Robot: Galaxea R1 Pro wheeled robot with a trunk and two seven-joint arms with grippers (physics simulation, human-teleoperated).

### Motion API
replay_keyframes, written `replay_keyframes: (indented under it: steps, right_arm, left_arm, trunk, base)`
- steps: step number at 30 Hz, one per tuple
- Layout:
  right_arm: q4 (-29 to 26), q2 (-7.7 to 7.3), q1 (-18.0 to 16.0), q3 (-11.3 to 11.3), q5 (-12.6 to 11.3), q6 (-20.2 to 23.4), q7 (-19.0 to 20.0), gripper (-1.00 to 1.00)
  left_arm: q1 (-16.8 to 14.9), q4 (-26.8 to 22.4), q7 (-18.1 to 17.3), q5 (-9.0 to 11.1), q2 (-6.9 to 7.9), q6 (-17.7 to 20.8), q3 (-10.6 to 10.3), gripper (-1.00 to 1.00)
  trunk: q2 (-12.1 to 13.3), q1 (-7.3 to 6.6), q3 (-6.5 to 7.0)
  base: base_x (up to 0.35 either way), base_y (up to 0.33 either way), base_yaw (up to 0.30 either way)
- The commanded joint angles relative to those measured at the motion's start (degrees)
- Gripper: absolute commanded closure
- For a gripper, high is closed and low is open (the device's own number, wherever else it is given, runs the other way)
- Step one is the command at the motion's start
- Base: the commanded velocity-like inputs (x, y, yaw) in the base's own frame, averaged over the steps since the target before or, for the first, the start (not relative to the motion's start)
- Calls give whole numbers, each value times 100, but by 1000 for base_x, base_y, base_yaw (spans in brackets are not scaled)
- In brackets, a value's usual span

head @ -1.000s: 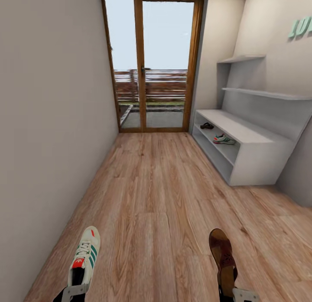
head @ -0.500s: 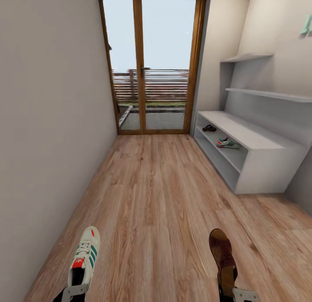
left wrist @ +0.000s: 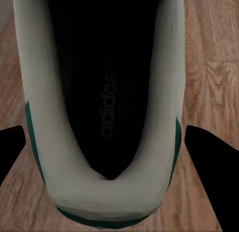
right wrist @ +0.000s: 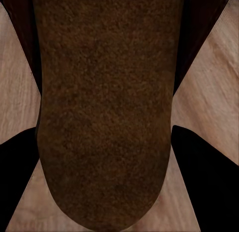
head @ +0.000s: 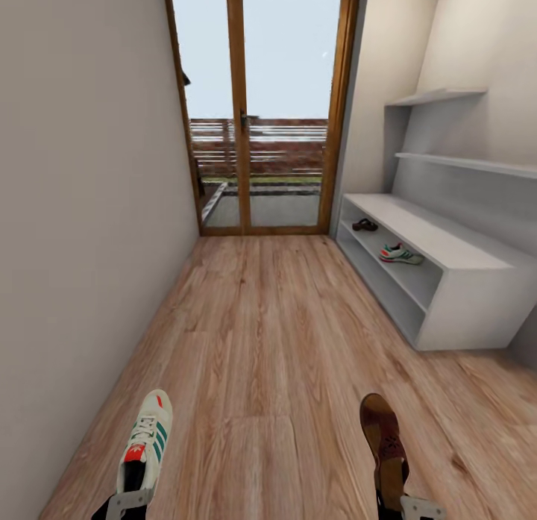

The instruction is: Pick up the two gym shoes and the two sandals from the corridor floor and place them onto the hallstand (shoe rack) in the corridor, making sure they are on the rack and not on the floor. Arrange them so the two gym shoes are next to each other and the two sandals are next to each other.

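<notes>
At the bottom left of the head view the left gripper (head: pixel 128 503) has a white gym shoe (head: pixel 146 439) by its heel, toe pointing up the corridor; the left wrist view looks straight into the dark opening of that shoe (left wrist: pixel 107 92) with a black finger (left wrist: pixel 209 162) at each side of the heel, so the gripper looks closed on it. At the bottom right the right gripper (head: pixel 418 507) carries a reddish-brown sandal (head: pixel 383 439) the same way, and in the right wrist view the fuzzy tan footbed (right wrist: pixel 104 107) sits between the two fingers (right wrist: pixel 204 177). Both look light; I'd judge the shoe's padded heel collar a firmer hold than the sandal's thin, flatter sole, which could pivot or slip if jolted. Wood-plank corridor floor (head: pixel 268 333) runs ahead under both. Further on, at the middle right of the frame, stands the pale grey shoe rack (head: pixel 462 281), and its upper shelf already holds the other gym shoe (head: pixel 401 254) and, deeper in, the other sandal (head: pixel 365 224), well apart from each other. Beyond, at the corridor's end, is a wood-framed glass door (head: pixel 261 110).
</notes>
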Motion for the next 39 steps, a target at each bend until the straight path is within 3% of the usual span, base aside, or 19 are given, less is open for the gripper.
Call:
replay_keyframes:
  steps: [1,39]
  right_arm:
    - [3,2,-3,-5,32,-14,-23,100]
    - [2,-5,-3,-5,32,-14,-23,100]
  left_arm:
    - [-4,4,-23,-49,-3,-19,49,100]
    - [-4,4,-22,-43,-3,-19,55,100]
  trunk:
    - [-2,2,-5]
    - [-2,2,-5]
  base:
    - [338,0,0]
    - [338,0,0]
